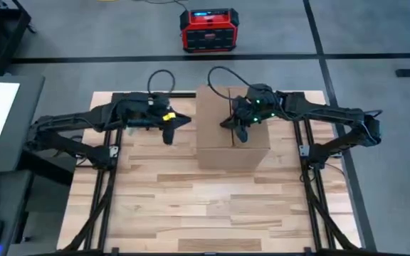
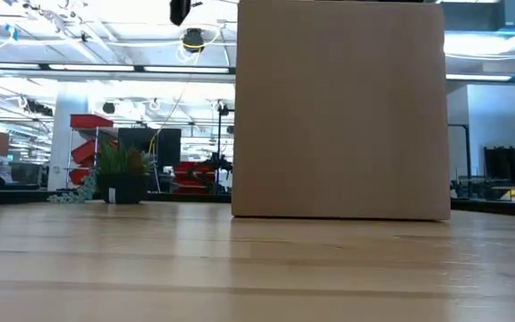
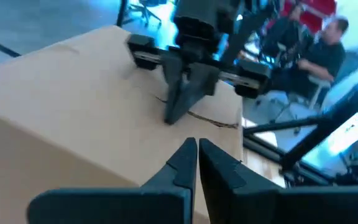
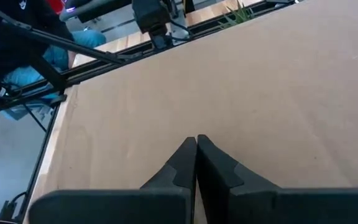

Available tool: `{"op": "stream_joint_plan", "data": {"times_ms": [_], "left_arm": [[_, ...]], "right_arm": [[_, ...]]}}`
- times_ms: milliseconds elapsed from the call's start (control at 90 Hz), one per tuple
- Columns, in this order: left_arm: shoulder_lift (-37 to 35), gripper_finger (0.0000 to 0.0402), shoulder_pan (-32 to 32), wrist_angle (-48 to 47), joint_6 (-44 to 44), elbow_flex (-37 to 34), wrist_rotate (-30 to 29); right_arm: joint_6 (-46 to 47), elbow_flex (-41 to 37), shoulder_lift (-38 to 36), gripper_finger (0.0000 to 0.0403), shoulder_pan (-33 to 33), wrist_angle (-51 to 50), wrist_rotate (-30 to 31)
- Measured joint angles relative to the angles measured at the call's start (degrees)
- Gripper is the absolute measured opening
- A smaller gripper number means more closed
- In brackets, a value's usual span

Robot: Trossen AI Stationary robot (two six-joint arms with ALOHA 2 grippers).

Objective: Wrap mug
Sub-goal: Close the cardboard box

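Filling the low view right in front of us, the closed cardboard box (image 2: pixel 340 109) is standing upright on the wooden table (image 1: pixel 191 213), toward the far side and between our two arms. We are seeing no mug anywhere; we judge it is probably inside the box, though nothing shows that. We are holding our right gripper (image 1: pixel 241 135) over the box's top with its fingers pinched together and nothing between them, tips down near the seam where the flaps meet, likely so that we can press the flaps flat or keep them closed. We are keeping our left gripper (image 1: pixel 168 133) just beside the box's left wall, above the table, fingers likewise closed and empty, apart from the cardboard and waiting. Behind the table a red case (image 1: pixel 208 30) is sitting on the floor, and a person (image 3: pixel 321 53) is sitting in the room beyond.
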Motion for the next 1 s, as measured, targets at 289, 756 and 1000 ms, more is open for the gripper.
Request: {"op": "stream_joint_plan", "data": {"times_ms": [289,756,1000], "left_arm": [[-8.23,0.0000,1.52,1.70,-0.84,-6.85,0.07],[-22.61,0.0000,2.56,10.47,-5.70,-21.01,0.12],[-24.61,0.0000,1.05,7.71,-6.51,-24.28,-1.58]], "right_arm": [[0.02,0.00,0.00,0.0000,-0.05,0.05,-0.04],[1.47,-0.13,-0.46,0.0000,-1.66,2.29,-5.07],[-2.78,0.15,3.47,0.0000,-1.97,0.51,-9.47]]}}
